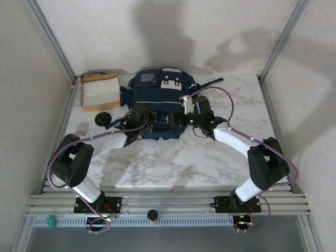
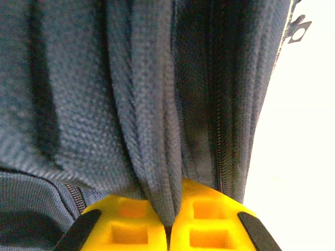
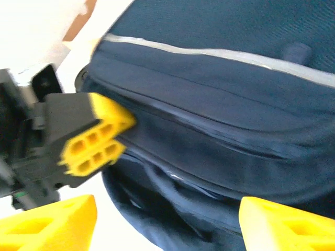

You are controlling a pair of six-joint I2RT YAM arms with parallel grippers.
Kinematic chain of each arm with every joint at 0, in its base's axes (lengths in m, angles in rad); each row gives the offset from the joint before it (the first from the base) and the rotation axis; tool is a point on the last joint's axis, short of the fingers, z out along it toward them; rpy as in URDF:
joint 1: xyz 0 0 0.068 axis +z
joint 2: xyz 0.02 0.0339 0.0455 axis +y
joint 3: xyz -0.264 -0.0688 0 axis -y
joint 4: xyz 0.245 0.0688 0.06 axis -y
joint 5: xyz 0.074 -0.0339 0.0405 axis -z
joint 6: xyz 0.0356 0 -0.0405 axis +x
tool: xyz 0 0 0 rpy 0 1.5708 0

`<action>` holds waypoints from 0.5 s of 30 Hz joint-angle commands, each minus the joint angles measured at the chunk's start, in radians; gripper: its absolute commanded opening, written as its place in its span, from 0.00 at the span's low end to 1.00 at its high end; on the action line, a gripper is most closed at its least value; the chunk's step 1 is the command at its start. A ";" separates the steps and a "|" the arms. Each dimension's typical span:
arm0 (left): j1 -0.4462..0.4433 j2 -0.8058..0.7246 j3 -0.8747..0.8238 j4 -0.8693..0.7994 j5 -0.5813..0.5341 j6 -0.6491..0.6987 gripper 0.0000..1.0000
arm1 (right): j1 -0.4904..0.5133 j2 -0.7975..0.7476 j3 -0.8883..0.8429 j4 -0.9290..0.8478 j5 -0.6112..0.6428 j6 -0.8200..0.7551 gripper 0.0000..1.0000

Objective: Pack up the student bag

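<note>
Now — left jaws tight on the student bag (image 2: 78,104) — right jaws wide, apparently empty.

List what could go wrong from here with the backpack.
1. The left gripper is shut on a thin fold of the navy backpack beside a zipper; a pull may slip it free or drag the whole bag.
2. The right gripper, open, sits close to it at the same edge; the two could collide.
</note>
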 commanded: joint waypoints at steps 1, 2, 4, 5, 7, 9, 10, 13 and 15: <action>0.008 -0.075 0.041 0.004 -0.014 0.009 0.00 | -0.039 0.006 -0.019 0.014 -0.040 0.110 0.77; 0.007 -0.081 0.036 0.003 -0.014 0.012 0.00 | -0.041 0.011 -0.014 0.018 -0.042 0.129 0.78; 0.006 -0.093 0.029 -0.001 -0.015 0.014 0.00 | -0.053 0.041 0.013 0.005 -0.041 0.157 0.84; 0.004 -0.097 0.027 -0.003 -0.017 0.016 0.00 | -0.060 0.058 0.027 -0.005 -0.042 0.170 0.85; -0.002 -0.102 0.025 -0.004 -0.022 0.022 0.00 | -0.063 0.093 0.041 0.015 -0.058 0.174 0.87; -0.003 -0.105 0.026 -0.005 -0.022 0.028 0.00 | -0.062 0.127 0.068 -0.014 -0.033 0.177 0.89; -0.003 -0.107 0.029 -0.008 -0.023 0.033 0.00 | -0.063 0.143 0.081 -0.023 -0.021 0.175 0.91; -0.012 -0.107 0.036 -0.011 -0.028 0.049 0.00 | -0.059 0.179 0.105 0.009 -0.066 0.165 0.94; -0.022 -0.099 0.052 -0.032 -0.025 0.072 0.00 | -0.042 0.196 0.152 -0.015 -0.069 0.124 0.98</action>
